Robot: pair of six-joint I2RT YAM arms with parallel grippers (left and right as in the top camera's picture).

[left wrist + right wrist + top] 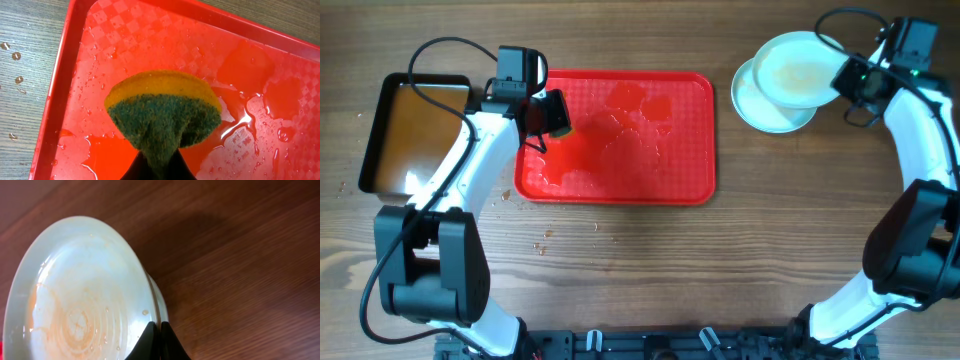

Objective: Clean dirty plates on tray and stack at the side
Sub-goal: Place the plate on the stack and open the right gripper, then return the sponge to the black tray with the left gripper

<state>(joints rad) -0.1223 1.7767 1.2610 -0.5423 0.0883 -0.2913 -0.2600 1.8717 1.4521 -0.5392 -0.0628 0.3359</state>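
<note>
Sponge (pixel 162 117) fills the left wrist view: yellow foam on its far side, green scouring face towards us. The left claw (pixel 159 170) is clenched on its lower end and squeezes it into a fan. Just beyond it lies the red tray (pixel 55 100), wet all over, with puddles and beads of water on its chequered surface. Whether the sponge touches that surface, I can't tell.

Over to the right wrist: the right claw (pixel 160 342) is grasping the upper plate (pixel 85 295) by its rim. That plate is tilted, its hollow face turned up, with orange smears swirled across the middle. Peeking out beneath its edge is the rim of the lower plate (pixel 159 302).

From overhead, the tray (pixel 695 185) sits left of centre on the wooden table (pixel 620 260), its long axis running left to right. The left claw (pixel 552 115) and sponge are over its left end. Both plates are off the tray, at its far right: the lower plate (pixel 765 112) lies flat on the table, and the upper plate (pixel 800 68), held above it, overlaps its far side. Left of the tray is a black pan (pixel 380 130) of brownish water, and droplets (pixel 542 240) speckle the wood near it.

The left arm (pixel 470 165) rises from the near edge and slants across the gap between pan and tray. The right arm (pixel 925 130) runs straight away from the near edge on the right, its wrist bent left so that the right claw (pixel 845 78) meets the plate's right rim.
</note>
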